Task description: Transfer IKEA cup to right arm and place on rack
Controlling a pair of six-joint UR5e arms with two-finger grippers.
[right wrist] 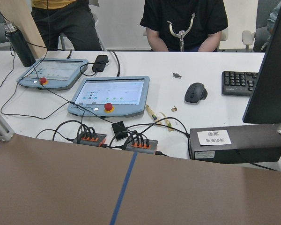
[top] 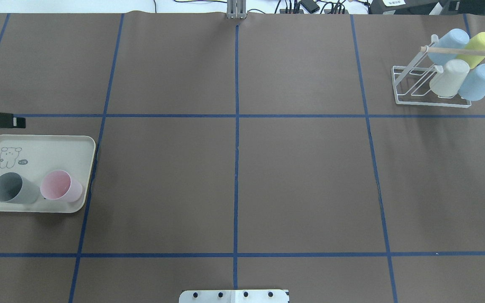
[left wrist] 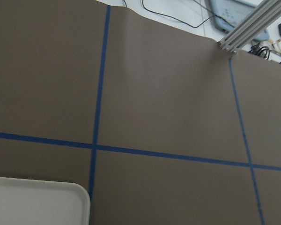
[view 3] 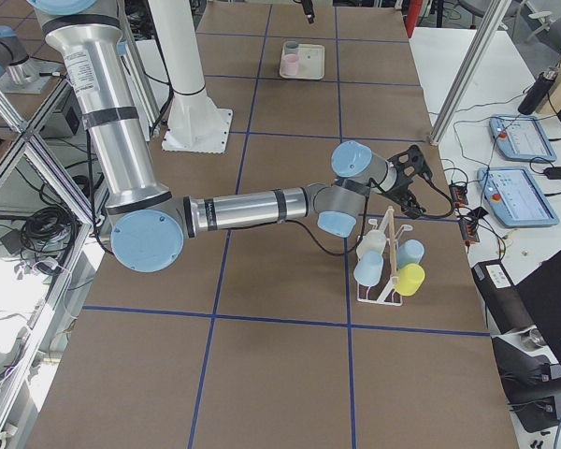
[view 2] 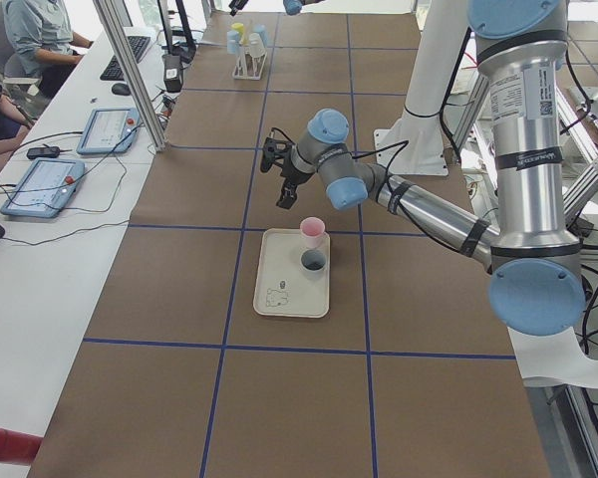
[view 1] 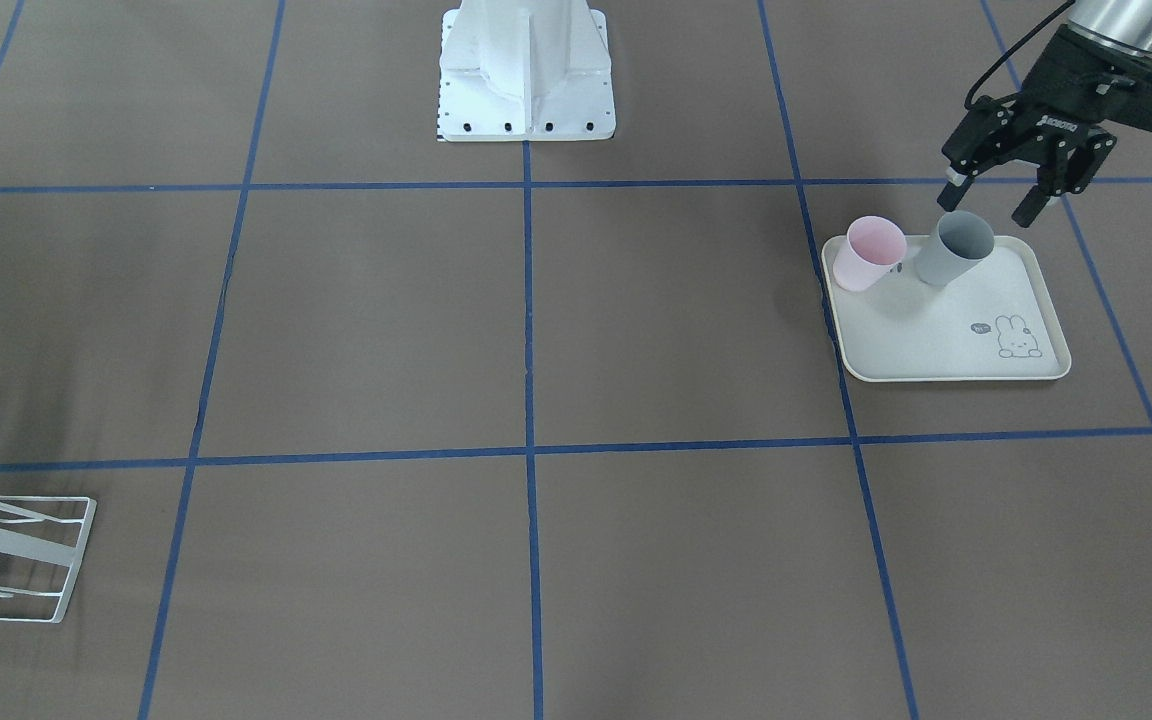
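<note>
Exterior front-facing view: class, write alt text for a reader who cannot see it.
The left gripper hangs open at upper right, over a cream rabbit-print tray holding a grey cup and a pink cup. A white wire rack is cut off at the lower-left edge of the brown, blue-taped table.

The right arm [view 3: 252,204] stretched low across the brown surface [view 3: 280,374]. Its claw [view 3: 413,178] hung near the far end of the rack [view 3: 390,253]; its jaws stood open. The rack carried a cream cup [view 3: 370,243], a yellow cup [view 3: 409,279] and two blue cups [view 3: 410,253]. Far off, a tray [view 3: 306,71] held a pink cup [view 3: 291,61] and a grey cup [view 3: 291,46].
</note>
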